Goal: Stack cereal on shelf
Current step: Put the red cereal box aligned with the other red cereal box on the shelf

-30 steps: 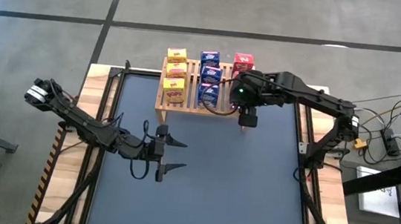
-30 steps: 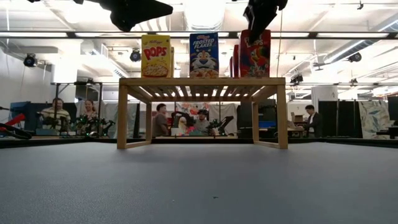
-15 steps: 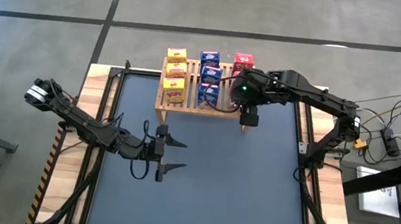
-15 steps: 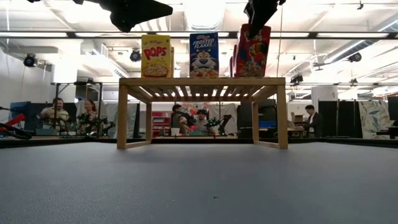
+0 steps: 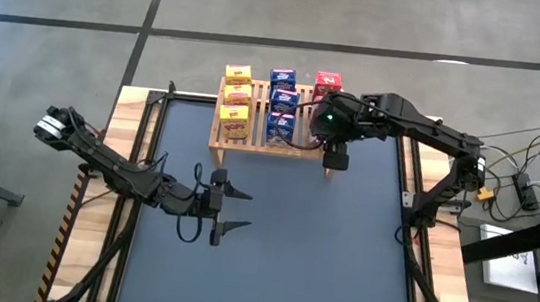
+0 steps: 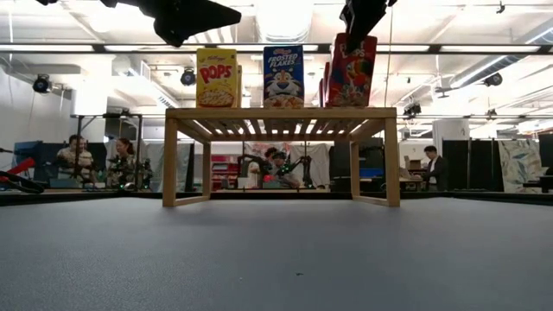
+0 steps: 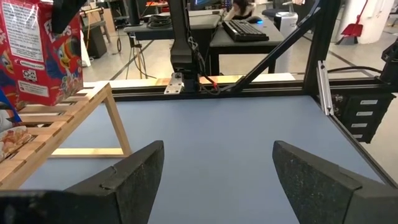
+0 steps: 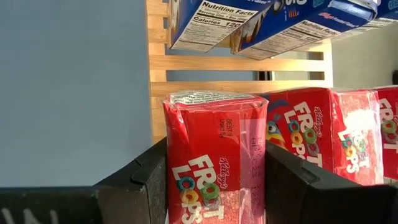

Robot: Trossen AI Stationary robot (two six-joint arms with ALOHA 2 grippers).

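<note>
Cardboard, glossy and red, fills the right pincer (image 8: 214, 186): a rectangular cereal box (image 8: 214, 155) clamped, tilted, at the slatted pale wooden shelf's (image 6: 281, 113) end. The left pincer (image 5: 229, 207) hangs wide above the matte blue-grey table (image 5: 339, 259).

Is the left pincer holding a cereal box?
No, the left pincer stands open over the bare blue tabletop with nothing between its fingers.

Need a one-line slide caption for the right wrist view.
Right gripper clamps a red cardboard Froot Loops box above the light wooden slatted shelf.
</note>
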